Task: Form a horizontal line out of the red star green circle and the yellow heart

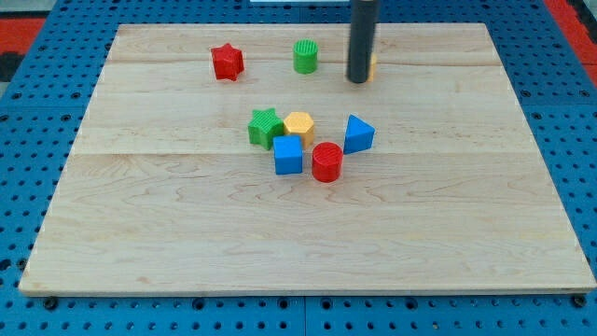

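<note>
The red star sits near the view's top, left of centre. The green circle stands to its right at about the same height. The yellow heart is almost hidden behind my rod; only a thin yellow edge shows on the rod's right side. My tip moves over the board right beside the yellow heart, on its left, and to the right of the green circle.
A cluster sits mid-board: a green star, a yellow hexagon, a blue cube, a red cylinder and a blue triangle. The wooden board lies on a blue pegboard surface.
</note>
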